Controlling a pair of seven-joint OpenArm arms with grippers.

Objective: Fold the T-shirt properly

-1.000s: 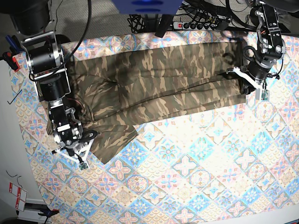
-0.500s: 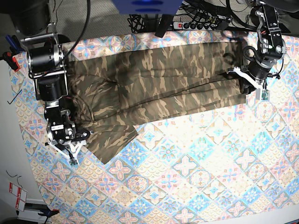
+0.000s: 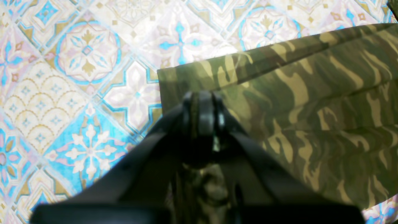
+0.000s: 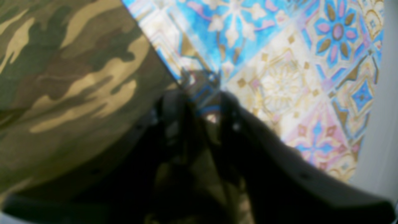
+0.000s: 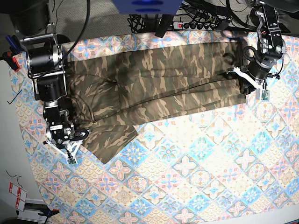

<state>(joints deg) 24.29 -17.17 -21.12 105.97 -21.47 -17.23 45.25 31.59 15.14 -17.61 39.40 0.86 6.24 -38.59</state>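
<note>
1. T-shirt (image 5: 154,81): spread in a long band across the far part of the bench (image 5: 196,186), lying on the tile-patterned tablecloth (image 5: 210,158). One flap of it angles out toward the near side, by the right arm.

2. Material, judged: thin, soft knit, light and limp. It will drape and sag from any pinch, and probably drag on the cloth rather than slide cleanly. Not fragile. Long shallow creases run along the band.

3. Pattern: olive, brown and tan camouflage. Edges are hemmed and straight where the left wrist view shows the corner.

4. Left end effector (image 3: 202,102): jaws pressed together on the T-shirt, just inside its corner. Fabric bunches beneath the fingers (image 3: 205,115).

5. Right end effector (image 4: 199,102): jaws stand slightly apart at the T-shirt's edge, tablecloth showing through the gap. Camouflage fabric lies below, between the finger bases; view is blurred, so whether anything is gripped I cannot tell.

6. Where to take hold, judged: hemmed corners and edges, where doubled fabric gives a firmer pinch. Two matched corners lifted together should keep the fold line straight; a single mid-panel pinch would only tent it.

7. Tablecloth: flat, matte, printed blue, pink and cream; soft too, so a low pinch could catch it along with the T-shirt.
</note>
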